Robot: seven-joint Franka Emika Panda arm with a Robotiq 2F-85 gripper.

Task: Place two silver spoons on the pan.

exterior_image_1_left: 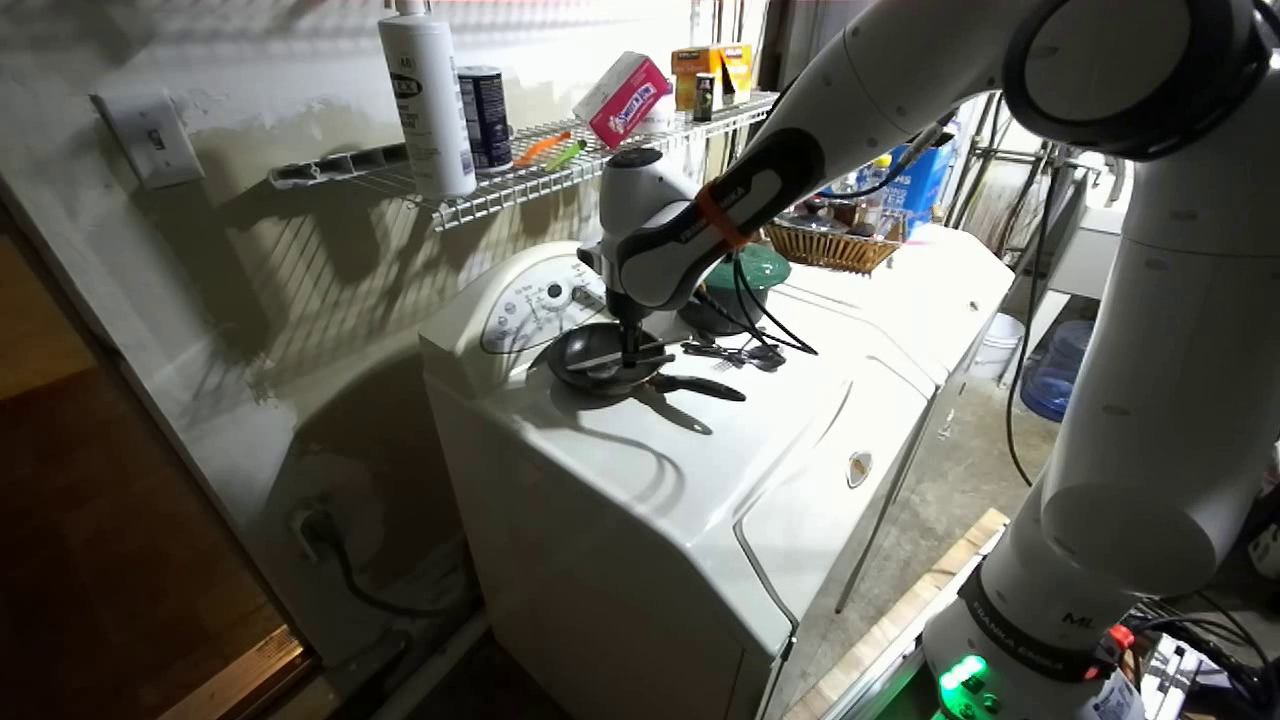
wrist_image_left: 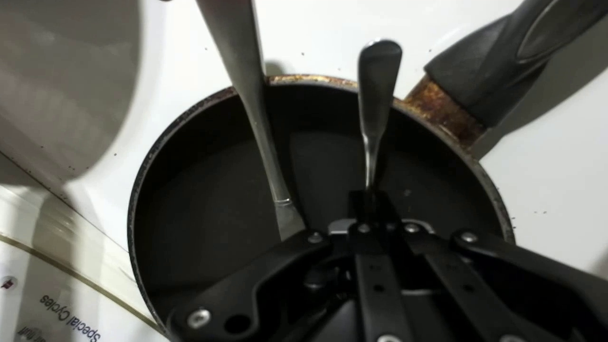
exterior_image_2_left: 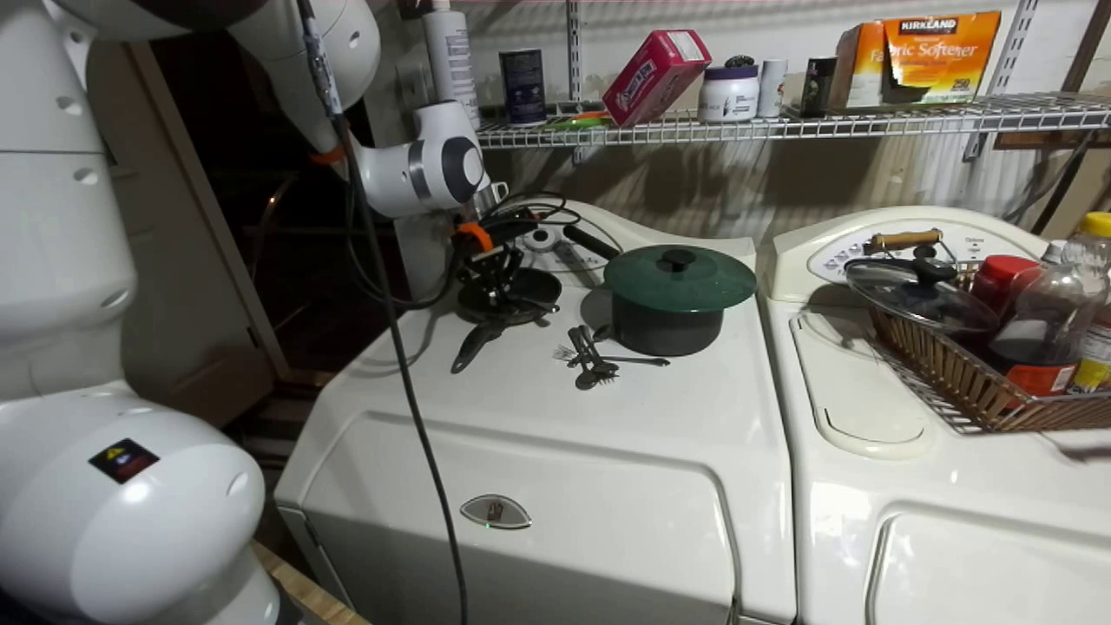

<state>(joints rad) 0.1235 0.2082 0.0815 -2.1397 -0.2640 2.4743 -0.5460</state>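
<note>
The small black pan (exterior_image_1_left: 572, 346) sits on the white machine, and it also shows in the wrist view (wrist_image_left: 204, 190). A long silver utensil (wrist_image_left: 251, 90) lies across its rim; the part past its ridge looks flat, like a blade, and its end is hidden behind my gripper. It also shows in an exterior view (exterior_image_1_left: 598, 361). My gripper (wrist_image_left: 373, 202), also in an exterior view (exterior_image_1_left: 630, 355), is low over the pan, shut on a slim silver spoon (wrist_image_left: 377, 85). Only the spoon's handle shows; its bowl is hidden. I cannot tell whether it touches the pan.
Loose forks and spoons (exterior_image_2_left: 594, 369) lie beside the pan, near the dark pot with a green lid (exterior_image_2_left: 681, 286). The control panel (exterior_image_1_left: 540, 305) rises behind the pan. A wire shelf (exterior_image_2_left: 746, 128) with boxes and bottles hangs above. A wicker basket (exterior_image_2_left: 963, 391) stands farther along.
</note>
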